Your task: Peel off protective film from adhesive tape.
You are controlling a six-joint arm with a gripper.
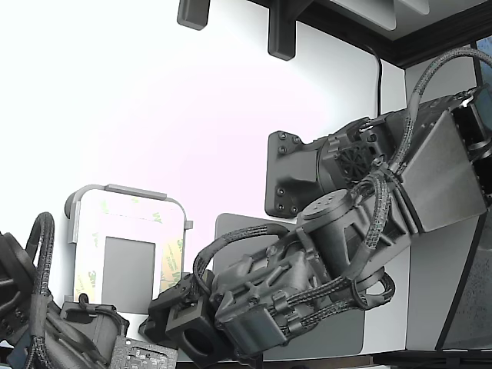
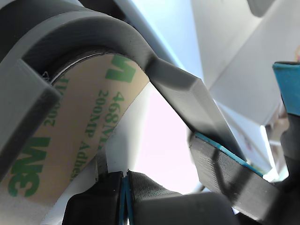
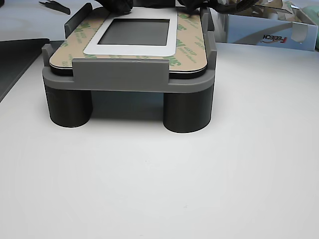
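Observation:
The protective film [image 1: 174, 257], a cream liner printed with green 3M logos, lies flat as a border around a dark grey square [image 1: 128, 273] on a plate in a grey fixture [image 1: 77, 211]. The other view shows the same film [image 3: 190, 50] and fixture [image 3: 119, 74] from the front. The adhesive tape is hidden under the film. My gripper [image 1: 163, 305] sits at the fixture's corner nearest the exterior view's lower right. In the wrist view its fingertips [image 2: 125, 190] are pressed together right beside the film [image 2: 79, 136]. Whether any film is caught between them is hidden.
A second arm [image 1: 46, 323] reaches in from the exterior view's lower left. A dark grey mat [image 1: 231, 231] lies under my arm. A black bracket [image 1: 288, 173] stands behind it. In the other view a box [image 3: 269, 27] sits behind the fixture.

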